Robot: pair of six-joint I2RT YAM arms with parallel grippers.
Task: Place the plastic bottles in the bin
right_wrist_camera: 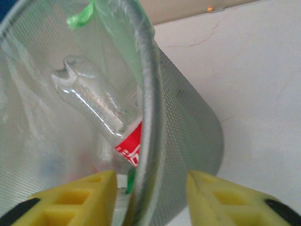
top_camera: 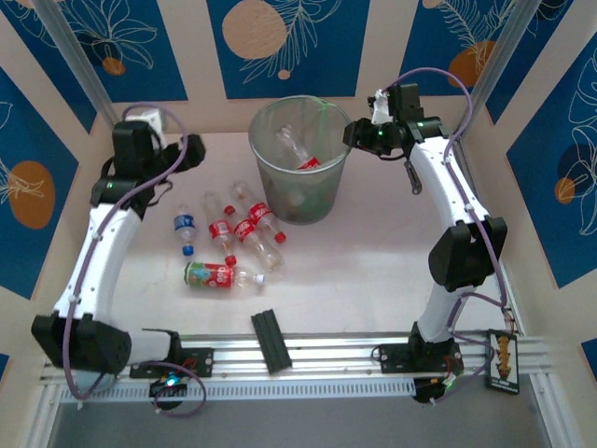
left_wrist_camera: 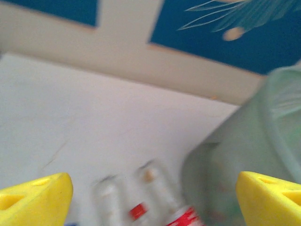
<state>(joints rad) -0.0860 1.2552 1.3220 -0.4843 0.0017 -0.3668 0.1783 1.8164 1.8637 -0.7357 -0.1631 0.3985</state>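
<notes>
The grey mesh bin (top_camera: 300,161) stands at the back middle of the table, with a clear red-labelled bottle (top_camera: 300,151) leaning inside it. Several more bottles lie left of the bin: a blue-labelled one (top_camera: 185,229), three red-labelled ones (top_camera: 244,224) and a green-and-red one (top_camera: 219,275). My right gripper (top_camera: 359,136) is open at the bin's right rim. In the right wrist view the rim (right_wrist_camera: 149,94) runs between its yellow fingers (right_wrist_camera: 70,197), and the bottle (right_wrist_camera: 99,108) lies just inside. My left gripper (top_camera: 191,151) hangs open above the table left of the bin, looking at blurred bottles (left_wrist_camera: 157,190).
A black flat bar (top_camera: 270,341) lies at the near edge by the rail. The bin wall (left_wrist_camera: 244,165) stands at the right of the left wrist view. Bare table spreads right of the bin and in front of the bottles. Patterned walls close in the back and sides.
</notes>
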